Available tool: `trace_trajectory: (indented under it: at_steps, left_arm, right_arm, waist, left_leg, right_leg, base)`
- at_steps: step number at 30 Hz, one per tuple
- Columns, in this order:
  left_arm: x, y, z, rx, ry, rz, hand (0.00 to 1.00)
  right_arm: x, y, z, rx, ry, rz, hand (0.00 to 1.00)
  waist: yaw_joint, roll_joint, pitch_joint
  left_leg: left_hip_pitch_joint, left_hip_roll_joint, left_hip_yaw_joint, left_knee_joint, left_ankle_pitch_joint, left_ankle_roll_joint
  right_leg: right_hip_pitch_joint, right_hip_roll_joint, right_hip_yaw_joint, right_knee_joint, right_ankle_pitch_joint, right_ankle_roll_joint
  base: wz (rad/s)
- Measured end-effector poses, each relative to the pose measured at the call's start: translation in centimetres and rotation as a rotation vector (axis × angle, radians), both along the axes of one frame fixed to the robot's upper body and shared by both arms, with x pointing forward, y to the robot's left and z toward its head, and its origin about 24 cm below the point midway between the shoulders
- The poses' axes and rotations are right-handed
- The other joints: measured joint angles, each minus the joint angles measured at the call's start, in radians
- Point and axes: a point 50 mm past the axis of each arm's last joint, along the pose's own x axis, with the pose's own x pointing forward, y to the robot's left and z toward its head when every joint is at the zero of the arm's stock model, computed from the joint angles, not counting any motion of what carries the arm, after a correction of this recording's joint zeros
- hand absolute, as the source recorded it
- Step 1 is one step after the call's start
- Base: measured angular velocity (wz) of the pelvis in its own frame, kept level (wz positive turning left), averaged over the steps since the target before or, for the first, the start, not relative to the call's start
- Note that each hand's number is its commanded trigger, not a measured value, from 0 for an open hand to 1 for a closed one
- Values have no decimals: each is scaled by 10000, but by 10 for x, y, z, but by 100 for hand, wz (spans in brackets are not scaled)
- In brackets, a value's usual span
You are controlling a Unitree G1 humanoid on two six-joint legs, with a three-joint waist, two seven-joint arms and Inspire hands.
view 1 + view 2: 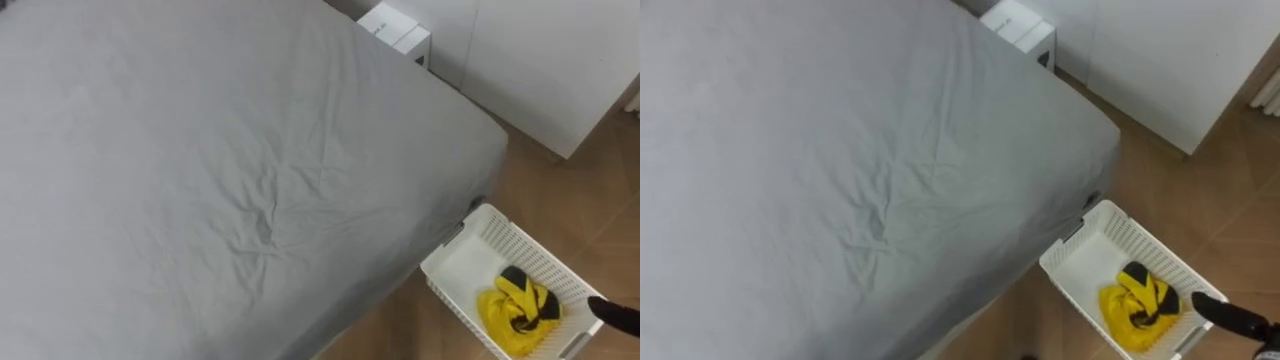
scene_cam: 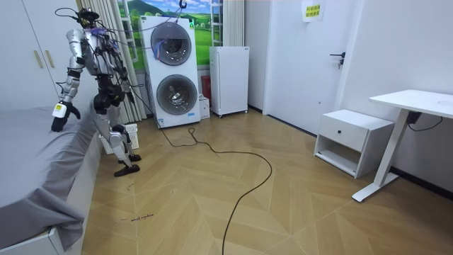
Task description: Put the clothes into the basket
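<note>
Yellow-and-black garment [image 1: 517,312] lies bunched in the white slatted basket [image 1: 466,264] on the floor beside the grey bed [image 1: 200,170]; right hand [image 1: 617,316] at its rim, open or closed unclear

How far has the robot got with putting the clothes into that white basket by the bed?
Done: a crumpled yellow and black garment lies inside the white slatted plastic basket on the wooden floor beside the grey-sheeted bed. In hand: nothing visible; the right hand is just a dark tip at the basket's rim. Left: probably nothing, since the bed's sheet carries only creases.
</note>
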Motion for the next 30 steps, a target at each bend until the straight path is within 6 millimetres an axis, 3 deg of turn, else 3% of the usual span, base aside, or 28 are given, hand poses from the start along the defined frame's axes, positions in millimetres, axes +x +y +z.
trace_trajectory:
  at_steps: [4,6,12,17,21,23,24,30]
  left_arm:
    - [4,-1,1,-62,-242,-173,0]
    - [2,-1,1,72,-196,-490,0]
    - [16,-4,6,324,-704,-1333,0]
    - [24,-15,6,286,-1108,-1465,0]
    - [29,-18,7,242,-1477,-1357,0]
    - [30,-20,7,236,-1563,-1377,0]
    - [30,-21,7,229,-1586,-1379,0]
    - [33,-25,7,248,-1748,-1580,0]
  right_arm:
    - [-19,19,-22,950,721,49,0]
    - [-33,34,-35,1548,1093,47,0]
    - [-40,66,-53,2718,1353,290,0]
    - [-34,92,-63,3442,1677,1002,0]
    - [-35,109,-69,3966,2184,2108,0]
    - [-38,113,-72,4128,2431,2327,0]
    - [-40,114,-73,4193,2636,2420,0]
    - [-49,122,-78,4192,3406,3059,0]
  waist:
    - [118,-268,-31]
    - [327,-538,-179]
    - [873,-1096,-270]
    - [1418,-1405,-226]
    - [1538,-1678,-216]
    - [1610,-1784,-178]
    - [1699,-1831,-197]
    - [2051,-1869,-190]
  left_leg:
    - [313,21,-134,-24,-1,-2]
    - [429,51,-343,-25,0,-3]
    - [773,79,-1202,-83,-1,-5]
    - [1033,-44,-1669,-127,-1,-5]
    - [1072,-159,-2146,-189,-1,-4]
    - [1173,-205,-2407,-193,-1,-4]
    - [1202,-210,-2445,-197,-1,-4]
    - [1209,-317,-3030,-207,-2,-4]
  right_leg:
    - [537,-61,-481,-376,12,-34]
    - [894,-132,-920,-607,5,-102]
    - [2128,-243,-1935,-1758,254,-138]
    - [2781,-394,-2518,-2118,227,-72]
    - [3217,-496,-3126,-2441,164,-37]
    - [3409,-517,-3220,-2450,155,-21]
    - [3465,-536,-3300,-2440,153,-18]
    - [3739,-584,-3707,-2590,138,6]
  base:
    - [32]
    - [48]
    - [51]
    - [41]
    - [49]
    - [32]
    - [21]
    - [14]
